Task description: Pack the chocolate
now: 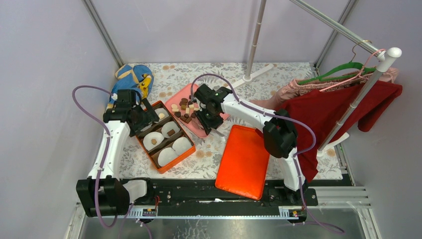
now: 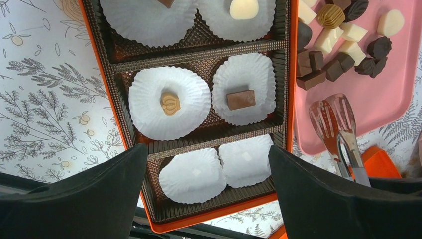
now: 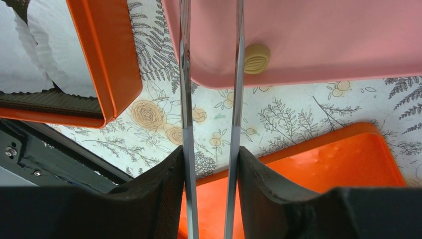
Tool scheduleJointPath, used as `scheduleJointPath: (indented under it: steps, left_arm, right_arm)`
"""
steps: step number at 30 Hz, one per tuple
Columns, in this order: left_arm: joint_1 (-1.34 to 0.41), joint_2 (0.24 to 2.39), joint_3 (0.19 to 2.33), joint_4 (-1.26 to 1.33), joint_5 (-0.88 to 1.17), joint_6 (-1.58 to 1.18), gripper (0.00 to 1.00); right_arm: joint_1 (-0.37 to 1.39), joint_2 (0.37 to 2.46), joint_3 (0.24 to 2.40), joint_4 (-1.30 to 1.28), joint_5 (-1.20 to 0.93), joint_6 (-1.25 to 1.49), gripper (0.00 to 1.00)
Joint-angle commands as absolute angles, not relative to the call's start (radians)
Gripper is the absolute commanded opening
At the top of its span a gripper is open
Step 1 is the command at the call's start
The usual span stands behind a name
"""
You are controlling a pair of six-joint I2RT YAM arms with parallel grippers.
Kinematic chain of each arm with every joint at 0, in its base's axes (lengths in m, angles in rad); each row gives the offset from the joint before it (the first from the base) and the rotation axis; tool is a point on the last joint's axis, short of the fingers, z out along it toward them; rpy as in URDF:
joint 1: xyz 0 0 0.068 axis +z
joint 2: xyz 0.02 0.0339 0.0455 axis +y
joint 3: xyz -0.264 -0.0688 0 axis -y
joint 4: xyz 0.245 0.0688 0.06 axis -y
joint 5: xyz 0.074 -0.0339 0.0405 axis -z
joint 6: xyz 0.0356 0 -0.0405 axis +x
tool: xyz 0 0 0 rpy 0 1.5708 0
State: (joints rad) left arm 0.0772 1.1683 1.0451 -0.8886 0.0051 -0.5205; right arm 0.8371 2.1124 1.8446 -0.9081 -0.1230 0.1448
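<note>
Several dark, light brown and cream chocolate pieces lie on a pink tray. An orange box holds white paper liners. Its middle liners carry a light brown piece and a brown bar; the near liners are empty. My left gripper hangs open above the box. My right gripper is shut on metal tongs, whose arms stand slightly apart and reach over the tray's near edge by a light brown piece.
An orange lid lies to the right of the box. A clothes rack with a red garment stands at the right. A blue bag sits at the back left.
</note>
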Motion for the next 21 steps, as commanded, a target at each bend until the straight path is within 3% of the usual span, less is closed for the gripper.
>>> scheduleJointPath:
  steps: [1, 21]
  left_arm:
    - [0.073, 1.137, 1.027, -0.862, 0.014, -0.51, 0.99]
    - [0.072, 1.108, 1.012, -0.867, -0.041, -0.497, 0.99]
  right_arm:
    - [0.847, 2.103, 1.89, -0.903, -0.139, 0.12, 0.46]
    - [0.864, 2.213, 2.019, -0.9, -0.14, 0.114, 0.5]
